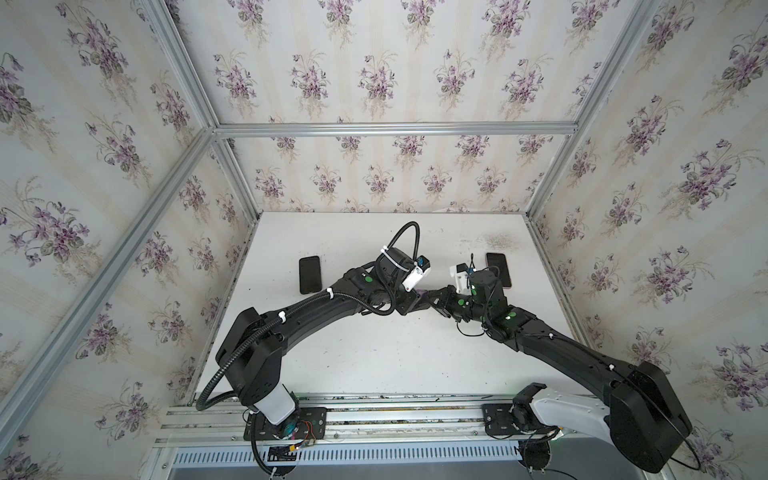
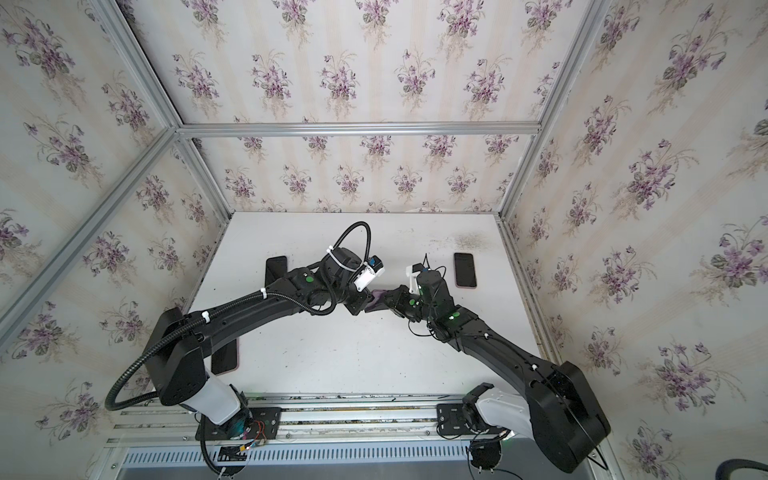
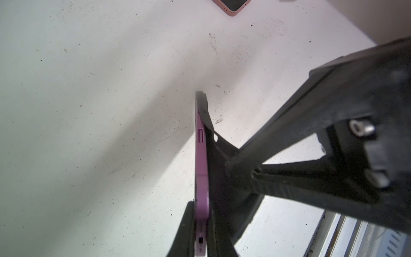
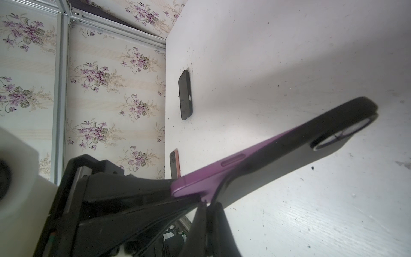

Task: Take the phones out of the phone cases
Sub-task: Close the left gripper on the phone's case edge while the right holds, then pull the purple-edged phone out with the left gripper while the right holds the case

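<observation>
Jaws both clenched: left gripper (image 3: 201, 224) at 9 o'clock on the purple phone (image 3: 202, 173), right gripper (image 4: 209, 205) at 3 on the black case (image 4: 278, 169), long axis 9-to-3.

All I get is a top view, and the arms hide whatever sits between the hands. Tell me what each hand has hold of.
Observer: In the left wrist view the left hand is shut on the bare port end of the purple phone.
Operator: Now the right one.
Observer: The right hand pinches the loose edge of the black case, not the phone.
Operator: Report how far the case is off.
Observer: Peeled away only near the left hand; the far end still caps the phone.
</observation>
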You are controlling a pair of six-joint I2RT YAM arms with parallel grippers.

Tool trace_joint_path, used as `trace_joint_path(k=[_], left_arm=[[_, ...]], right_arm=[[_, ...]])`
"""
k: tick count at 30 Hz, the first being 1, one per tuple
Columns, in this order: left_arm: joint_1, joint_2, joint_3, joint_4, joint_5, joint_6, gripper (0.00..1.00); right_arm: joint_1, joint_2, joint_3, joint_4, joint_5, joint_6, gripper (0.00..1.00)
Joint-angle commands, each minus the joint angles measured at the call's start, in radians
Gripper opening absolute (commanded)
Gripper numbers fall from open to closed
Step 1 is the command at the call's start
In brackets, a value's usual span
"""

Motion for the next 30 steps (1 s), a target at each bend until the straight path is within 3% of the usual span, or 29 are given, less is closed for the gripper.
trace_joint_path(k=[1,17,30], left_arm=[[0.0,-0.012,0.005,0.036,0.029,-0.019,0.06],[0.001,-0.133,-0.019,0.036,-0.134,0.009,0.0],[0.001,-0.209,-0.053,0.013,-0.173,0.051,0.0]], right_arm=[[0.001,-0.007,0.003,0.046,-0.016,0.0,0.0],[-0.007,-0.004,-0.007,-0.042,0.009,-0.002,0.0],[-0.018,0.001,-0.016,-0.081,0.031,-0.007,0.0]])
